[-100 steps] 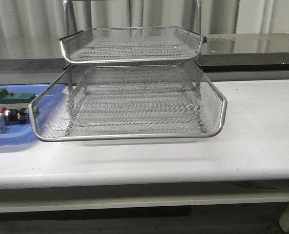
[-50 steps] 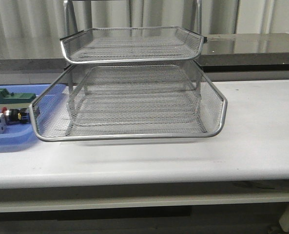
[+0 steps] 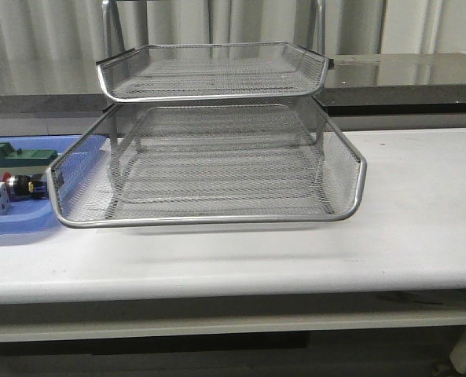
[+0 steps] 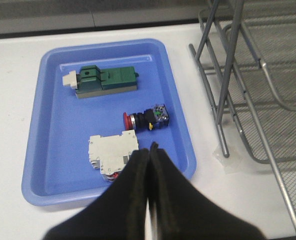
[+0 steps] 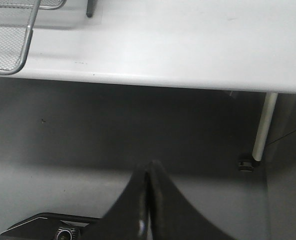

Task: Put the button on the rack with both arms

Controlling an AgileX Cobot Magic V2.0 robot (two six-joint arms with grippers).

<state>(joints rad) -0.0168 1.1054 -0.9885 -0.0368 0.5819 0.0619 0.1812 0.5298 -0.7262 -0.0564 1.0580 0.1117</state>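
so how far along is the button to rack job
Nothing looks done yet. The button lies in the blue tray between the green block and the white block. The left gripper hangs above the tray, shut and empty; the right gripper is shut, off the table's edge. Left: grasping, carrying, placing on the rack.

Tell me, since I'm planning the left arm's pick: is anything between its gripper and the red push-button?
Partly. The left gripper, shut, hangs over the white block, which lies in the blue tray beside the push-button. Nothing covers the button itself.
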